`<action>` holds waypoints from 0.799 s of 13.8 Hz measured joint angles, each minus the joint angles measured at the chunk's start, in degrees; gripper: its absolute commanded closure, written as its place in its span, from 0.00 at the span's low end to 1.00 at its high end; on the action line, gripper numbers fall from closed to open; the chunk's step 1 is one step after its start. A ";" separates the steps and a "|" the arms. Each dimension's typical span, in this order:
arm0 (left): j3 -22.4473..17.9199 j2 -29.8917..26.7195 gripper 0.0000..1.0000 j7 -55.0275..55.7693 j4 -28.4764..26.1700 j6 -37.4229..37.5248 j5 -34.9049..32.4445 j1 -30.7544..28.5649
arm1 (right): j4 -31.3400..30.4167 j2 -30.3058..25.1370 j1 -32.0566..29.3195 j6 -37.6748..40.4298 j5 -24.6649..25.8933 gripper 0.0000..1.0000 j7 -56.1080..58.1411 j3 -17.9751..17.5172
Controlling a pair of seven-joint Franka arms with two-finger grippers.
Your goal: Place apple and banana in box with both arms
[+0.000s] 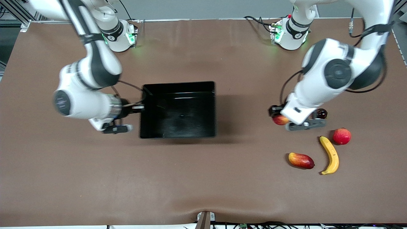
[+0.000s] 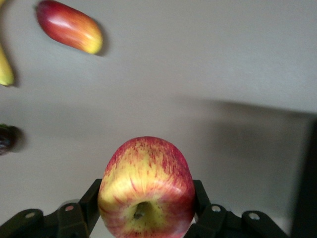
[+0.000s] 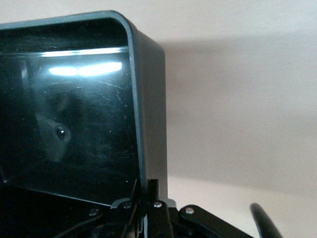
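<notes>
Left claw (image 2: 143, 218): gripping the apple (image 2: 146, 191), fingers closed against its sides, right of frame centre in the front view.
Right claw (image 3: 146, 201): pinching the box (image 1: 178, 109) wall, centre-left.
Banana (image 1: 330, 155): lying on the worktop (image 1: 203, 178), lower right, between a mango-like fruit (image 1: 301, 160) and a red fruit (image 1: 341, 136).

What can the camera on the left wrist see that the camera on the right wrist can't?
Only the left wrist view shows fruit: the apple shut in the left gripper, the mango-like fruit, the banana's tip and a dark fruit. Only the right wrist view shows the box up close, its glossy inside bare of fruit, with the right gripper clamped on its wall. Both show the brown table.
</notes>
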State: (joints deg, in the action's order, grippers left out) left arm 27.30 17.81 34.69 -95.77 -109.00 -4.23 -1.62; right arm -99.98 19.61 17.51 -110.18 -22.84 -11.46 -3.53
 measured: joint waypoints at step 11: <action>0.06 5.29 1.00 16.56 -1.83 -5.03 -0.01 9.65 | -0.29 11.92 16.79 -21.87 -0.09 0.12 -14.97 0.15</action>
State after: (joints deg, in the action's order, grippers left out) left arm 27.36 23.10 51.26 -97.60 -114.03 -4.24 8.02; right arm -100.27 31.53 34.30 -132.05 -22.93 -26.43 -3.38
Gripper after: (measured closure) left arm 0.251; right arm 0.943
